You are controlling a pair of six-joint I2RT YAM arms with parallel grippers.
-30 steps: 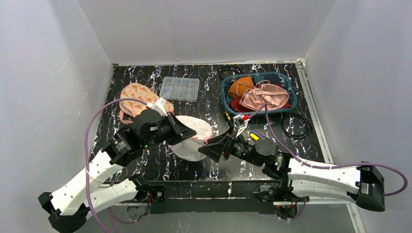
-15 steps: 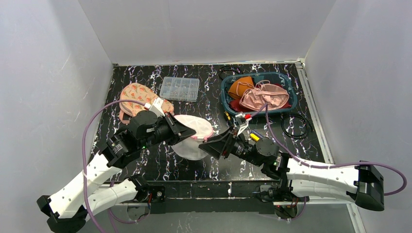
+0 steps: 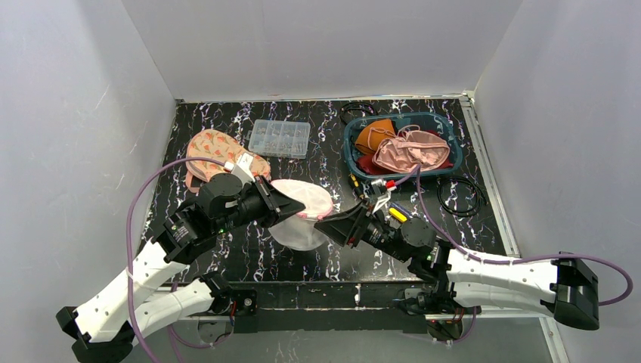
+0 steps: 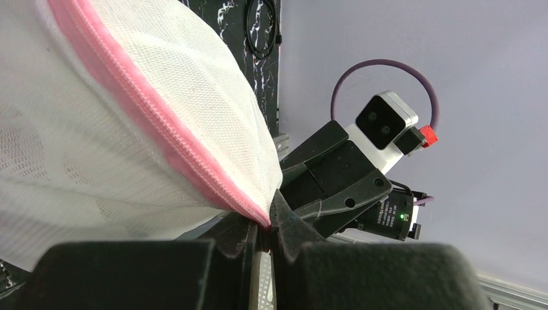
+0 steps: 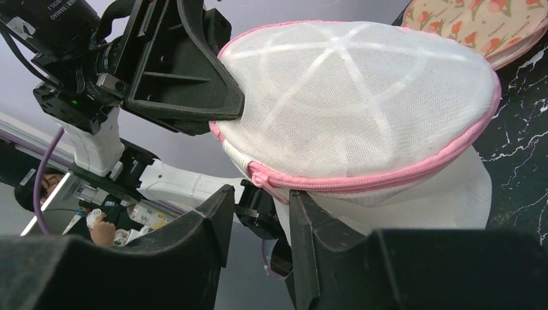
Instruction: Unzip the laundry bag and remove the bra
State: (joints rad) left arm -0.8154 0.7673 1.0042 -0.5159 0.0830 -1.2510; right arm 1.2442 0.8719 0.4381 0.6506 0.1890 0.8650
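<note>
Right wrist: right gripper [image 5: 262, 200], narrowed yet unclosed, straddles zipper pull [image 5: 263, 177]; left gripper [image 4: 263, 229] clamps laundry bag [image 5: 362, 110].

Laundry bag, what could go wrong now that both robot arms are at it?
1. The left fingers pinch only the thin pink edge of the laundry bag. A tug on the zipper might slide it out of their grip.
2. The zipper pull is small and sits just beyond the gap between the right fingers, which are not shut on it. They might miss it or grab mesh instead.
</note>
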